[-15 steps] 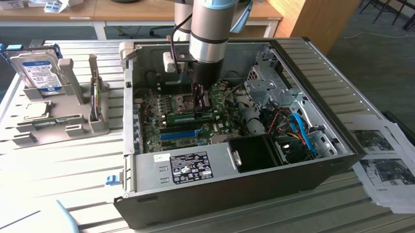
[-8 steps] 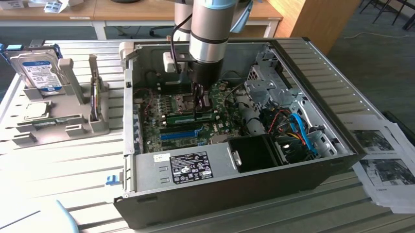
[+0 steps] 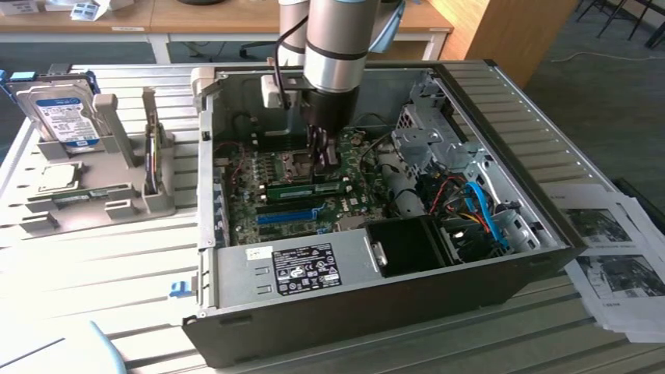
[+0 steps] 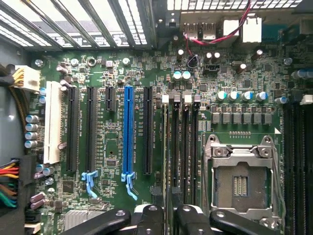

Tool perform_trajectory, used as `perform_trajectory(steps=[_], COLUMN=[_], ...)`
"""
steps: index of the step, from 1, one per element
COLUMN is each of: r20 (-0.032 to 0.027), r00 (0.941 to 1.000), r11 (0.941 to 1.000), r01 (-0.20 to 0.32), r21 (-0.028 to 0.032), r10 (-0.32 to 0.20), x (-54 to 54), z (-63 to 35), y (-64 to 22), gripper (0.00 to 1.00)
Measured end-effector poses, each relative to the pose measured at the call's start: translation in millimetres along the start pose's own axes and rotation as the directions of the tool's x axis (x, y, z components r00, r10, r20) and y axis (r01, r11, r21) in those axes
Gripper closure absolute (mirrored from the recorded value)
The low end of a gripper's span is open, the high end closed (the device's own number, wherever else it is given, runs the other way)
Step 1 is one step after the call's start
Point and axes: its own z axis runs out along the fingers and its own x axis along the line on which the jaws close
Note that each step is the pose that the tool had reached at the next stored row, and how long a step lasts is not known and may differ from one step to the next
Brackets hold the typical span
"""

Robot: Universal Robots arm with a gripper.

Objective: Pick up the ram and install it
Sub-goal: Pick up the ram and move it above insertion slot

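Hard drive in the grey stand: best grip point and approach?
Probably the top edge of the hard drive, from above, squeezing front and back faces. It stands nearly upright with its lower end seated in the stand, so only the upper part is free.

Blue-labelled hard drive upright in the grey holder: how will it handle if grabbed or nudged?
Metal-cased hard drive: likely stiff, heavyish. Standing on edge in the holder, it probably tips if freed; smooth sides may slip.

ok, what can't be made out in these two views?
Wrist view: long black memory slots, one end hidden behind the black gripper.
Exterior view: white printed label on the grey metal case, text too small.
Exterior view: white printed paper sheets, cut off by the picture's edge.
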Motion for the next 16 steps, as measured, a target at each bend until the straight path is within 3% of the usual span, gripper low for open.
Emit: perform_trajectory(steps=[16], r20=[0.0000], r00=[1.0000], r11=[1.0000], r01=[0.000], r21=[-0.0001], r10=[0.000], x=[3.3], z=[-46.3], y=[2.1], gripper=[0.82])
